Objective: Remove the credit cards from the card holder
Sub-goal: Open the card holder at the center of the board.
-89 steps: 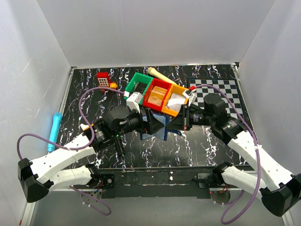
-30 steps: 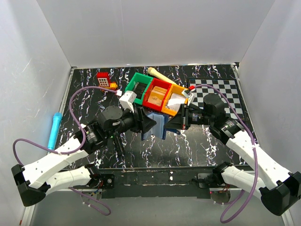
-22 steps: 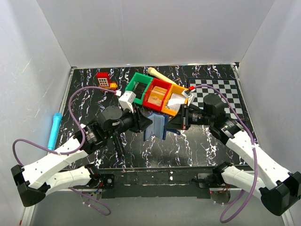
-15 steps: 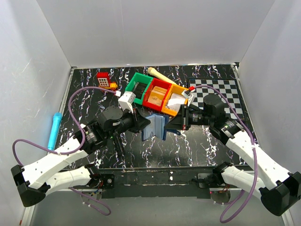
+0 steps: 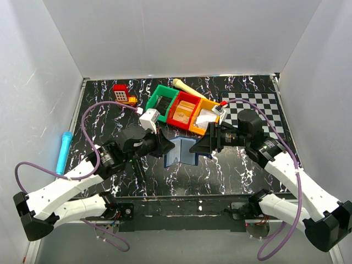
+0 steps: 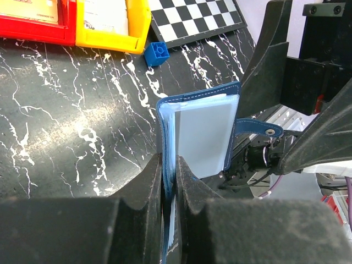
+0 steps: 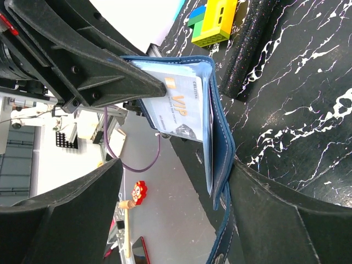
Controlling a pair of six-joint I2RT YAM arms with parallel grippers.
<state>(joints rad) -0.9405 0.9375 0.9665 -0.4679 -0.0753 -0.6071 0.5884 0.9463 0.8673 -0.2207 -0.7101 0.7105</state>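
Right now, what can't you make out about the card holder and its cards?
- Card count: the right wrist view shows one card marked VIP in the card holder; any cards behind it are hidden by it.
- Holder's lower edge: left wrist view, hidden between the left gripper's shut jaws and cut off by the frame's bottom.
- Top view: cards too small to see.
- Card's small print: right wrist view, too small.

Black marble-look table [image 5: 242, 165], checkerboard patch [image 5: 258, 104] far right. On it: green bin [image 5: 164, 89], red bin [image 6: 33, 34] and yellow bin [image 6: 110, 41] touching in a row, wooden stick [image 5: 184, 87] behind them, little blue block [image 6: 157, 53] near the yellow one, red toy [image 5: 121, 93] far left, light-blue marker [image 5: 63, 153] by the left edge.
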